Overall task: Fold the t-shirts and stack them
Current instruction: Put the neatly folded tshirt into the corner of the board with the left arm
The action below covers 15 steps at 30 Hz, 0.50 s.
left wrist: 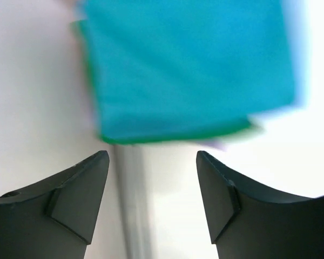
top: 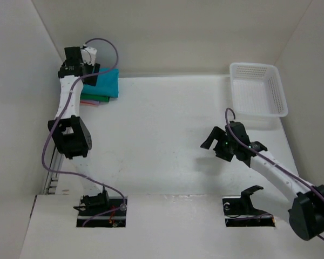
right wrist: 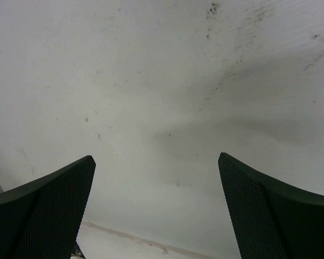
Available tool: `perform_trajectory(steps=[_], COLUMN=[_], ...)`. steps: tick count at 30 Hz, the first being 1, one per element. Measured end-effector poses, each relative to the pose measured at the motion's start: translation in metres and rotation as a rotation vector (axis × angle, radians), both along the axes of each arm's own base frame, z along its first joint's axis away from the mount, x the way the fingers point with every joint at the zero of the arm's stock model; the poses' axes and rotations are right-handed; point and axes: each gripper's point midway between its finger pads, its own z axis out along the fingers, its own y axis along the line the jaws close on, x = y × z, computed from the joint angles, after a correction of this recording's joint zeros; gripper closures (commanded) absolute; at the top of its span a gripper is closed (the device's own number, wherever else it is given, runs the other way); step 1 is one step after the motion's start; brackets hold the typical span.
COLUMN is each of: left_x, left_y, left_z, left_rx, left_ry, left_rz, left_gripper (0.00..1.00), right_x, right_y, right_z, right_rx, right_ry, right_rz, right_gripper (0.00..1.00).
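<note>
T-shirts (top: 103,83) lie stacked at far left, teal on top; our left hand (left wrist: 153,156) and right hand (right wrist: 155,159) hang released, empty.

Both agape: left gripper (left wrist: 152,161), right gripper (right wrist: 155,162)

No legible text or labels

We see a white table (top: 162,140) boxed in on three sides by plain white walls: a far wall (top: 173,32), a left wall (top: 16,81) and a right wall (top: 313,75). A white board (top: 173,226) covers the near edge. The light is even and the shadows are soft. Up close, we find faint dark scuffs (right wrist: 213,11) on the tabletop.
</note>
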Motion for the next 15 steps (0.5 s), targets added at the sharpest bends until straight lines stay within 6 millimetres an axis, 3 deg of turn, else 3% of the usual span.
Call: perform_trajectory(steps=[2,5,8,11,15], left_x=[-0.032,-0.098,-0.166,-0.237,-0.315], left_y=[-0.054,-0.148,-0.218,-0.257,-0.268], left_z=[0.014,0.023,0.003,-0.043,-0.100], left_rx=[-0.071,-0.167,-0.223,-0.244,-0.240], left_ry=[0.008,0.044,0.122,0.268,0.455], left_rz=[-0.110,-0.334,-0.532,-0.678,-0.778], left_gripper=[0.35,0.35,0.35,0.36,0.37], right_x=[-0.002,-0.009,-0.019,-0.029,-0.041], right_y=[-0.007,-0.021,-0.031,-0.033,-0.029], right_z=[0.014,0.030,0.033,0.029,0.022], right_rx=[-0.008,-0.031,-0.061,-0.088,-0.113], right_ry=[-0.050,-0.109,-0.115,-0.084,-0.033], right_rz=[-0.008,-0.025,-0.033,-0.016,0.027], right_gripper=[0.00,0.00,0.00,0.00,0.00])
